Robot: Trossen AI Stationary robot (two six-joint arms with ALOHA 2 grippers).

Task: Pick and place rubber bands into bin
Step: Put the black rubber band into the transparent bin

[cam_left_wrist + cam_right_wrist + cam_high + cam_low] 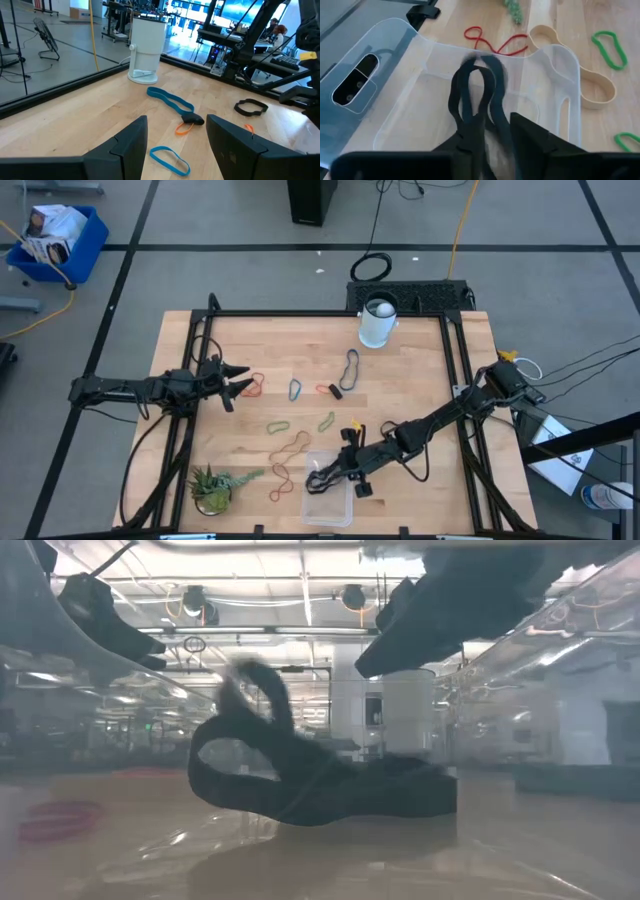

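The clear bin [345,510] stands near the table's near edge. A black rubber band [475,90] lies on its floor with one loop standing up [320,790]. My right gripper [495,125] hangs open just above it, over the bin [330,472]; one strand runs under the gap between its fingers. My left gripper [240,385] is open and empty at the table's left, well above the wood. Ahead of it lie an orange-red band [255,385], a blue band [170,160] and an orange band with a black piece [187,122].
Loose bands lie mid-table: grey-blue [350,365], two green [277,425] [327,420], tan [292,445], red [280,480]. A white cup [378,322] stands at the far edge, a small plant [212,488] at the near left.
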